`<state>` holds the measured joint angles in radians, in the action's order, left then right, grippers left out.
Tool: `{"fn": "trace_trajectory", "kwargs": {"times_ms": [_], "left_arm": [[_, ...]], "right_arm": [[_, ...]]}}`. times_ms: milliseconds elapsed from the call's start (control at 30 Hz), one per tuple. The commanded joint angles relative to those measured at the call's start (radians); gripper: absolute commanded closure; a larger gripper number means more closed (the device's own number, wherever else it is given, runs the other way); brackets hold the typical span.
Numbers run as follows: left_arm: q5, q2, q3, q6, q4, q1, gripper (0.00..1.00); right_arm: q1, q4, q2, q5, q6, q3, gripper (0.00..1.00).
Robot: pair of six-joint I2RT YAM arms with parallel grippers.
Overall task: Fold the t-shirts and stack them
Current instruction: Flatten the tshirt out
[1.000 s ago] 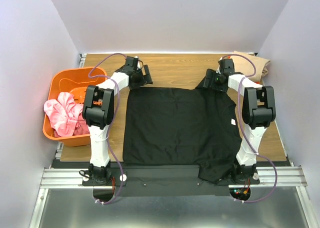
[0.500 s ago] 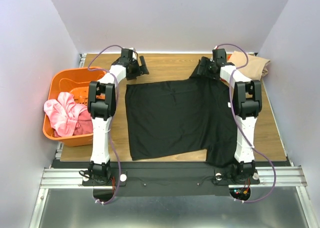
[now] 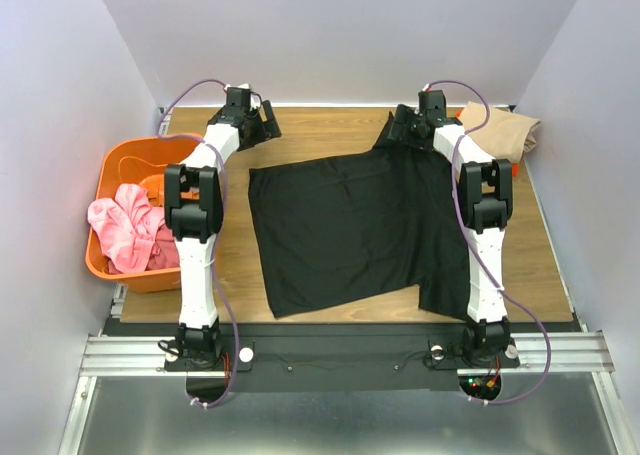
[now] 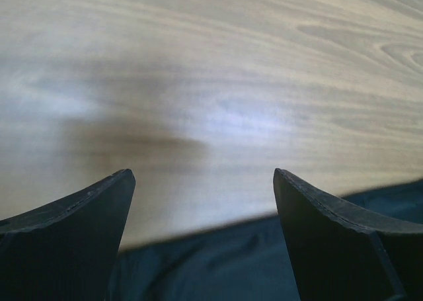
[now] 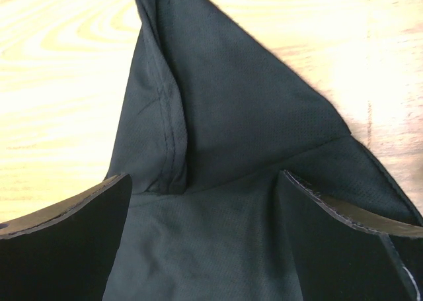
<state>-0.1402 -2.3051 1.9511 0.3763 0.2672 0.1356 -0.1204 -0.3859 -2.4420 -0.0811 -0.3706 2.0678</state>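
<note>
Well, both stand wide apart and hold nothing: the left gripper [image 3: 268,124] over bare table [image 3: 330,135] far-left, the right gripper [image 3: 398,135] over the black t-shirt [image 3: 350,225] — its far-right corner.

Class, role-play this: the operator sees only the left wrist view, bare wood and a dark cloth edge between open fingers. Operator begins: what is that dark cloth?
Observer: A black t-shirt, spread across the middle of the table.
Operator: Where is the right pincer?
Observer: The right pincer hangs open over that shirt's far right corner.
Operator: Any other shirts?
Observer: A tan t-shirt lies at the table's far right corner.
</note>
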Motion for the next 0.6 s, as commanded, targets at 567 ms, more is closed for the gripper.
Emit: {"fn": "trace_trajectory", "kwargs": {"times_ms": [567], "left_arm": [[0.114, 0.362, -0.492, 0.131, -0.033, 0.168, 0.02]], "right_arm": [[-0.019, -0.073, 0.379, -0.026, 0.148, -0.328, 0.02]]}}
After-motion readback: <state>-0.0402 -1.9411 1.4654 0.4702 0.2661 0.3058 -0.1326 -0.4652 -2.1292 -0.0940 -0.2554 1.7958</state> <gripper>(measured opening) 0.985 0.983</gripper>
